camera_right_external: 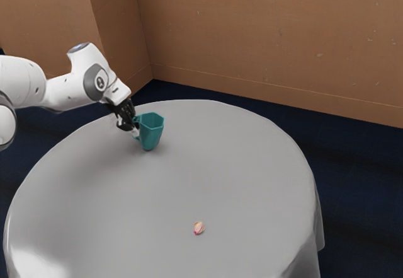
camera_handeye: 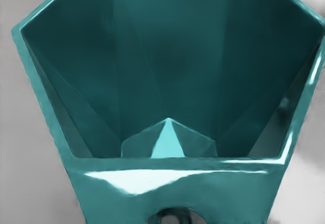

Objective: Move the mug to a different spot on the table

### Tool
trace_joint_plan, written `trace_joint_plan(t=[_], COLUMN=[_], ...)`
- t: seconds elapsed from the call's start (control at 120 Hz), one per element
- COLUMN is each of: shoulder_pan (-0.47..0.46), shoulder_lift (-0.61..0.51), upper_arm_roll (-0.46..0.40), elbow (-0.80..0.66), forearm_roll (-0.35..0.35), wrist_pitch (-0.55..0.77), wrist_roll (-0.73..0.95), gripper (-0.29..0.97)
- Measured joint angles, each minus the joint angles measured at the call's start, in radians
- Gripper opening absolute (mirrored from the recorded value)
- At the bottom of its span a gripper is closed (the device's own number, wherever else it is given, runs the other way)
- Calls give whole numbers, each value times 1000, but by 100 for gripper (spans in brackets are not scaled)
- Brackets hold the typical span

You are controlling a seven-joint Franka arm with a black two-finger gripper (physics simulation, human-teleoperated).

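Note:
A teal faceted mug (camera_right_external: 151, 130) stands upright on the far left part of the round grey table (camera_right_external: 239, 164). My gripper (camera_right_external: 130, 127) is at the mug's handle side, toward the exterior view's left, and its black fingers are closed on the handle and rim there. The wrist view looks straight down into the mug (camera_handeye: 167, 76): its open angular inside lies just below my hand, and the top of the handle shows at the near wall. The mug's base looks to be at the table surface; I cannot tell whether it is lifted.
A small pink and yellow object (camera_right_external: 199, 229) lies on the table near its front edge. The tablecloth drops off all round the table. Brown walls stand behind, and the floor is dark blue.

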Motion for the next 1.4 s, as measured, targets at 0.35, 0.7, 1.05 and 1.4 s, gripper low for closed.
trace_joint_plan(t=[0.35, 0.7, 1.05, 1.4], shoulder_pan=[-16, -51, -71, -82], shoulder_lift=[-108, -334, -384, -388], upper_arm_roll=[-72, -70, -62, -61], elbow=[-189, -559, -680, -728], forearm_roll=[-257, -470, -580, -731], wrist_pitch=[93, 283, 406, 467], wrist_roll=[47, 110, 165, 233], gripper=[-5, -7, -6, -3])
